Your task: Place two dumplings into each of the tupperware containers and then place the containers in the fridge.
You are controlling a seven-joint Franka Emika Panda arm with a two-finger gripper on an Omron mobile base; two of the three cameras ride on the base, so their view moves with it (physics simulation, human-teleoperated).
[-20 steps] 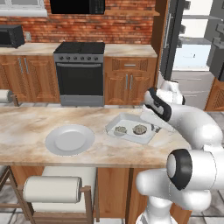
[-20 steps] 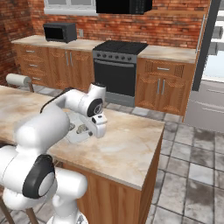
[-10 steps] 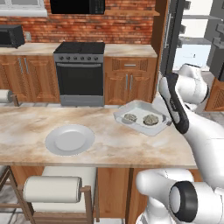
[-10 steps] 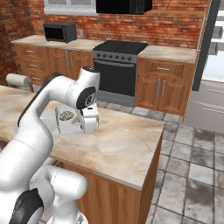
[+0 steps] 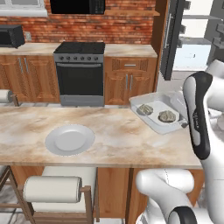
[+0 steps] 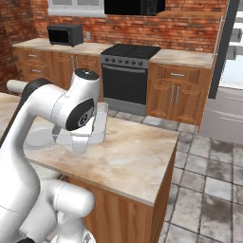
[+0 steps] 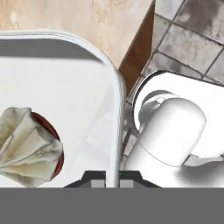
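One tupperware container (image 5: 158, 106), a pale shallow tray, hangs tilted just above the right end of the island counter (image 5: 113, 131). Two dumplings (image 5: 145, 109) (image 5: 167, 116) lie inside it. In the hand view my gripper (image 7: 108, 183) is shut on the container's thin rim (image 7: 117, 109), with one pale dumpling (image 7: 26, 146) on the tray floor to the left. From the right base view my forearm covers most of the container (image 6: 97, 126). The fridge (image 5: 192, 48) stands open behind the counter's right end, its dark door (image 5: 172, 39) swung out; its pale lower drawer (image 6: 225, 114) shows too.
A round white plate (image 5: 70, 140) sits on the counter's left half. The black oven (image 5: 78, 72) and wooden cabinets (image 5: 129, 81) line the back wall. A padded stool (image 5: 52, 189) stands at the counter's near side. Tiled floor (image 6: 209, 166) lies between counter and fridge.
The container with both dumplings has risen off the counter and travelled right to the counter's end. My arm swung right with it; the plate stayed put.
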